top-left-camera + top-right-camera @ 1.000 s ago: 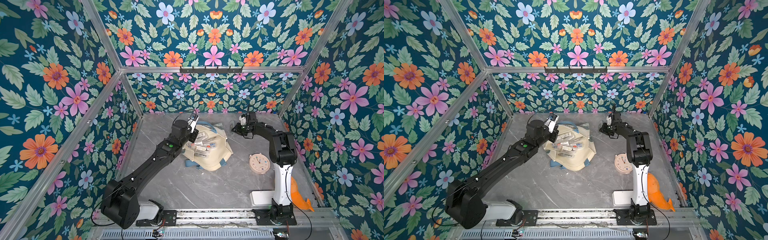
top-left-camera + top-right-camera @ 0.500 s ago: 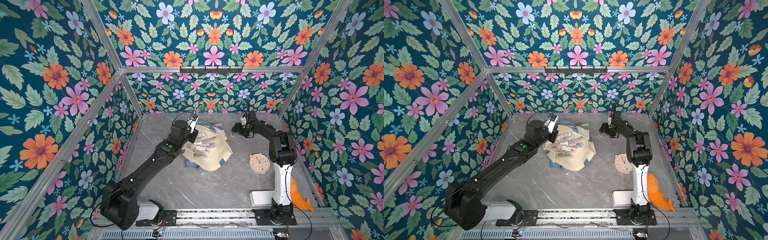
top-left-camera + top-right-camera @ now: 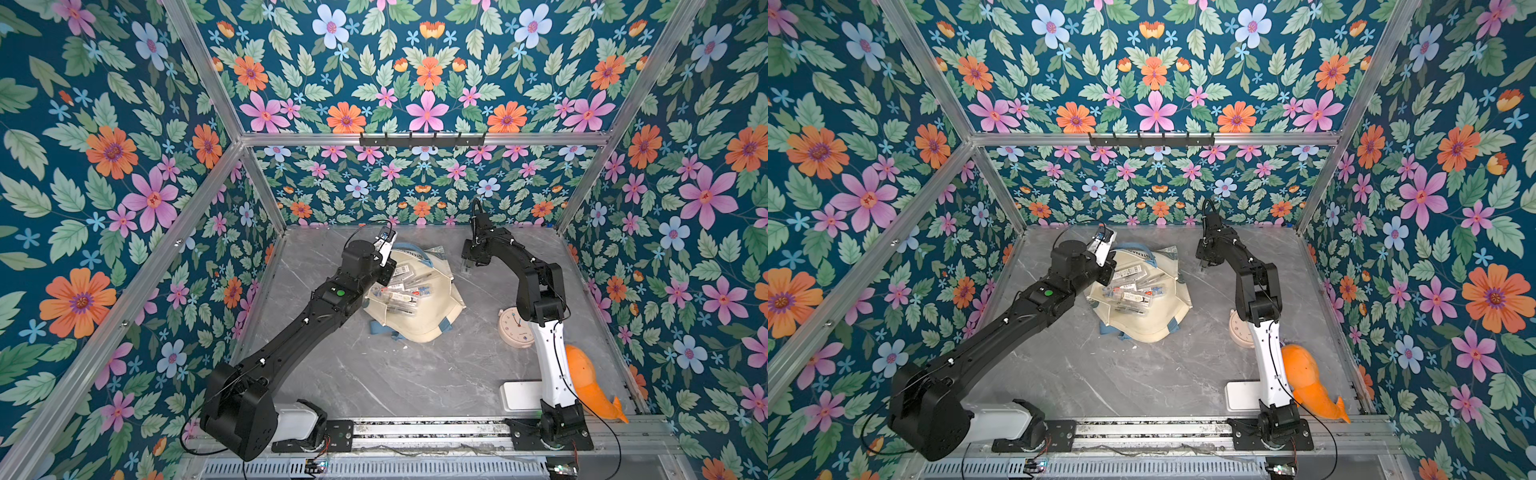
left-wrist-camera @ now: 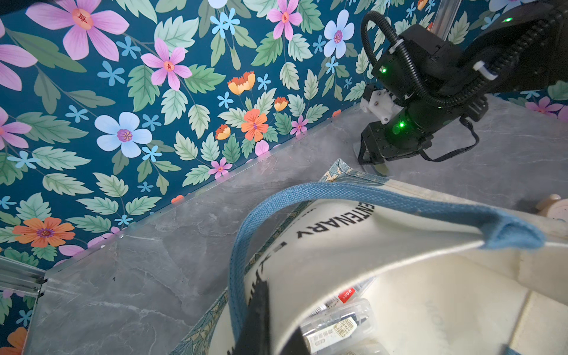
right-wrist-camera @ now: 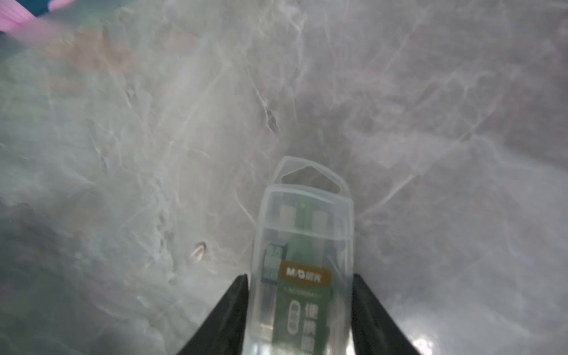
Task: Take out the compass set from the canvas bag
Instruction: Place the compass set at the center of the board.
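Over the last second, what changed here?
The right pincer, compass set between its jaws, swung slightly toward the canvas bag; whether it grips is unclear. The left pincer stays clamped on the bag's rim; bag and clock unmoved.

1. The canvas bag (image 3: pixel 419 320) lies on the bench (image 3: pixel 374 374), between the left tool (image 3: pixel 386 271) and the right tool (image 3: pixel 466 266).
2. The left tool sits at the bag's rim; plastic cases (image 3: pixel 401 291) lie inside the bag, just beside it.
3. A compass set (image 5: pixel 302 261) stands between the right tool's jaws, outside the bag, over the bench.
4. A clock (image 3: pixel 512 328) lies on the bench on the near side of the right tool, by its arm; a toy whale (image 3: pixel 582 374) lies nearer still.
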